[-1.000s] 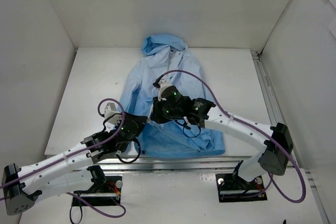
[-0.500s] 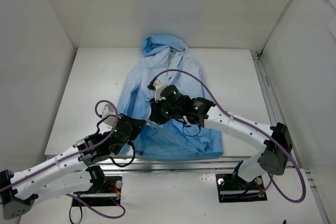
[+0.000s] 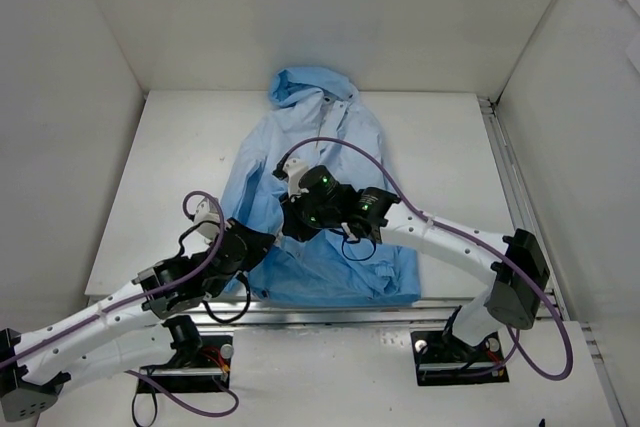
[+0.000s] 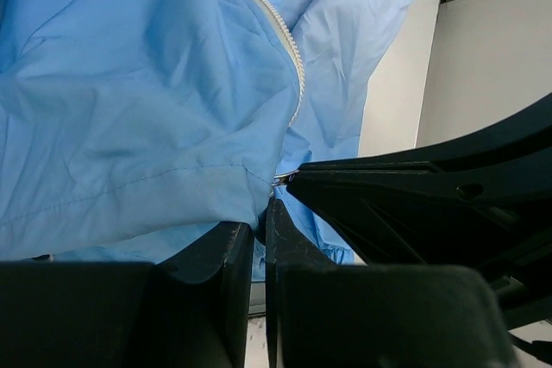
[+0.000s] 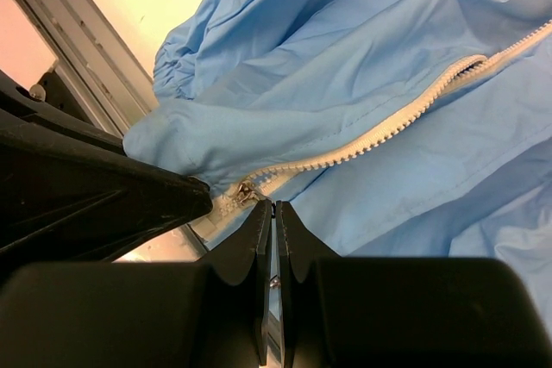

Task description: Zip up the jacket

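Note:
The light-blue jacket (image 3: 310, 137) lies flat on the table, hood at the far end, its white zipper (image 5: 379, 131) partly open. My left gripper (image 4: 260, 217) is shut on the bottom hem beside the zipper's lower end; it shows in the top view (image 3: 262, 250). My right gripper (image 5: 273, 207) is shut just below the metal zipper slider (image 5: 246, 188), and a small metal piece, seemingly the pull tab, shows between its fingers. In the top view the right gripper (image 3: 290, 225) sits just above the left one. The zipper (image 4: 291, 53) runs away up the jacket in the left wrist view.
White walls enclose the table (image 3: 160, 167) on three sides. A metal rail (image 3: 340, 307) runs along the near edge, just below the jacket's hem. A rail (image 3: 505, 167) also runs along the right side. Purple cables loop over both arms.
The left arm has drawn back only a little toward the near edge with the hem in it. The right gripper has stayed nearly in place over the lower zipper.

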{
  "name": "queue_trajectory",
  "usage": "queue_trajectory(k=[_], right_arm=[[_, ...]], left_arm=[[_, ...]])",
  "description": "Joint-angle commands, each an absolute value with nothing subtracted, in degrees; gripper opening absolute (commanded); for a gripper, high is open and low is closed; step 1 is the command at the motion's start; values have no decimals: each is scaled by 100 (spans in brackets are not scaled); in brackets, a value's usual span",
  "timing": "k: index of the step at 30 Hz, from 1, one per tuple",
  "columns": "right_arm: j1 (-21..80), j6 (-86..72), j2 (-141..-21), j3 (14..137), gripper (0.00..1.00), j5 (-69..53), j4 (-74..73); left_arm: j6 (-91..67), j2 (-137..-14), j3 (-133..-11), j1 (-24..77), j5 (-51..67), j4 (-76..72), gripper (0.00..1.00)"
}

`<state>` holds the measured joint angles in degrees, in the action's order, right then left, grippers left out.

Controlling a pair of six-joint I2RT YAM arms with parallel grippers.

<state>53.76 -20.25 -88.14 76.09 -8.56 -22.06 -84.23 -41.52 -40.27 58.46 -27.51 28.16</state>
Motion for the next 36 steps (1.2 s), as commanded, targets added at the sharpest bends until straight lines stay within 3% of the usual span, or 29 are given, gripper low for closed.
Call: queue_trajectory(k=[1, 10, 18, 25, 29, 36], right_arm=[[5238, -1706, -8824, 7602, 0, -220, -2197], [4835, -1697, -9096, 7690, 0, 553, -2250], [4351, -1547, -9255, 7971, 0, 484, -2241], [4176, -1204, -8781, 7806, 1, -1743, -2110], [4008, -1537, -8447, 7410, 28, -3083, -1461], [3648, -2065, -8341, 6803, 46, -4631, -309]], left_arm=[[-7885, -4166, -4412, 5880, -2497, 2383, 0], [-7471, -3736, -4465, 5880, -2539, 2530, 0], [-7594, -3533, -4465, 5880, -2646, 2935, 0], [-7568, -3411, -4070, 5880, -2619, 2419, 0], [-7357, -2928, -3403, 5880, -2593, 1671, 0], [-7084, -2321, -2734, 5880, -2540, 547, 0]])
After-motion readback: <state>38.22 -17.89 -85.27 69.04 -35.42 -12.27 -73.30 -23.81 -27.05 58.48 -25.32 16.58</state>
